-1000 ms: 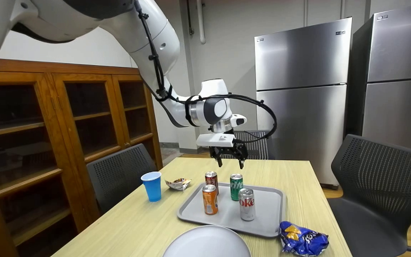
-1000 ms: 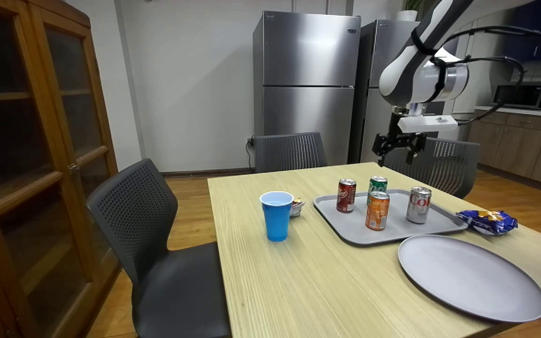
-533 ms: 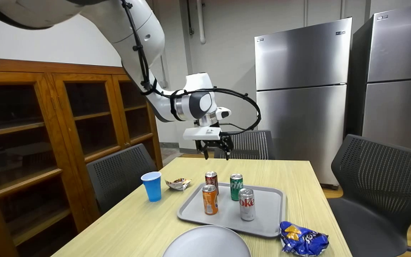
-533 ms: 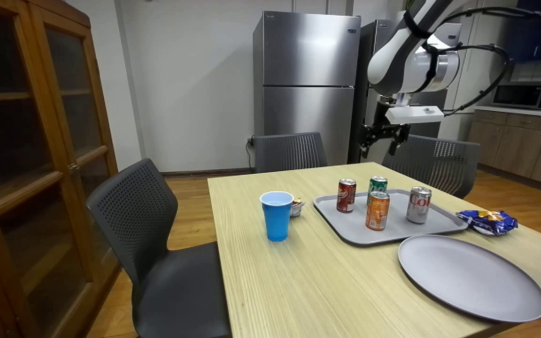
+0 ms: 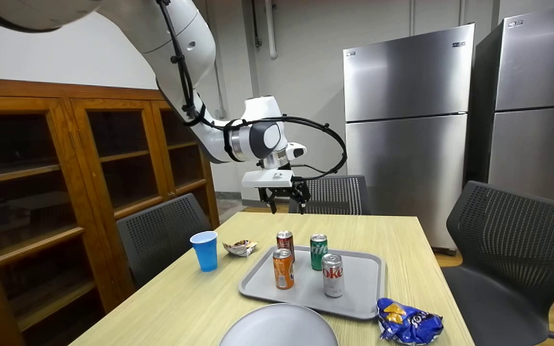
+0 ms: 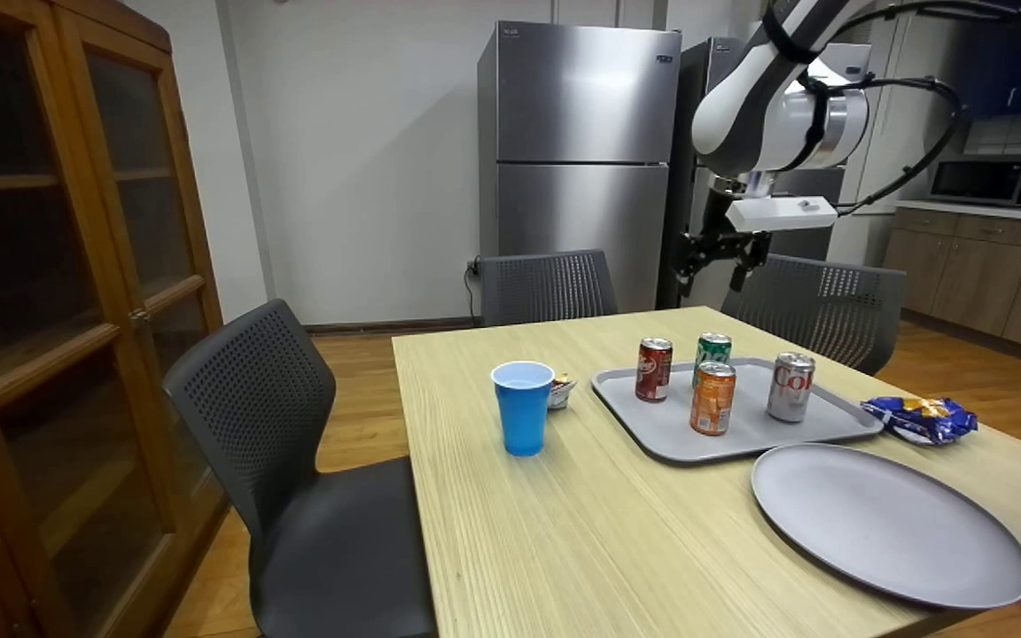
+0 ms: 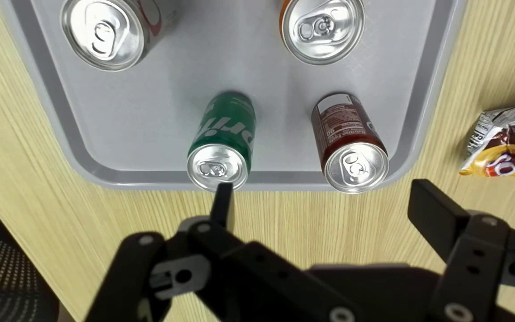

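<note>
My gripper (image 5: 287,210) is open and empty. It hangs fingers down above the table, beyond the tray's far edge in both exterior views (image 6: 711,287). In the wrist view its fingers (image 7: 323,197) are wide apart. The dark red can (image 7: 342,123) and the green Sprite can (image 7: 224,125) are nearest; the left finger overlaps the green can's lid in the picture, but the gripper is well above it. Both stand upright on a grey tray (image 5: 361,269), with an orange can (image 5: 283,270) and a silver Diet Coke can (image 5: 333,276). No can is touched.
A blue cup (image 6: 523,416) and an opened snack bag (image 5: 241,247) stand beside the tray. A blue snack bag (image 5: 409,322) lies at its other side. A round grey plate (image 6: 892,523) is near it. Chairs (image 5: 508,259) surround the table; a wooden cabinet (image 5: 113,158) stands alongside.
The arm and open gripper have moved left and slightly up in an exterior view, most of it in the first half second. The cans, tray and other items have not moved.
</note>
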Controlling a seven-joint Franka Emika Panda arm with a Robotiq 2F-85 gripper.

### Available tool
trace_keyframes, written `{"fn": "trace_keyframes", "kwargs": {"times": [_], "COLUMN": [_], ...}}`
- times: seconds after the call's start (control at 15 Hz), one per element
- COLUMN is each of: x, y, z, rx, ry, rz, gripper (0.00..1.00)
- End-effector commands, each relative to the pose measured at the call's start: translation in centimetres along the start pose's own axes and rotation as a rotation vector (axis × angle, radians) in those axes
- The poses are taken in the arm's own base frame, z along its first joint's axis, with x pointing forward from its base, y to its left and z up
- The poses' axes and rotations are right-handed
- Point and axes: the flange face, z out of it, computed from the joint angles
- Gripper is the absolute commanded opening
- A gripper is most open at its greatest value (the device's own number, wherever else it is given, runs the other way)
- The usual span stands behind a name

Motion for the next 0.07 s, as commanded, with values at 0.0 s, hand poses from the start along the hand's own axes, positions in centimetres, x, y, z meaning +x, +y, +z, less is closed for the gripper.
{"fn": "trace_keyframes", "kwargs": {"times": [0.0], "x": [0.02], "y": [-0.01], "z": [-0.03], "rx": [0.000], "ry": [0.000], "rz": [0.000], "gripper": [1.00]}}
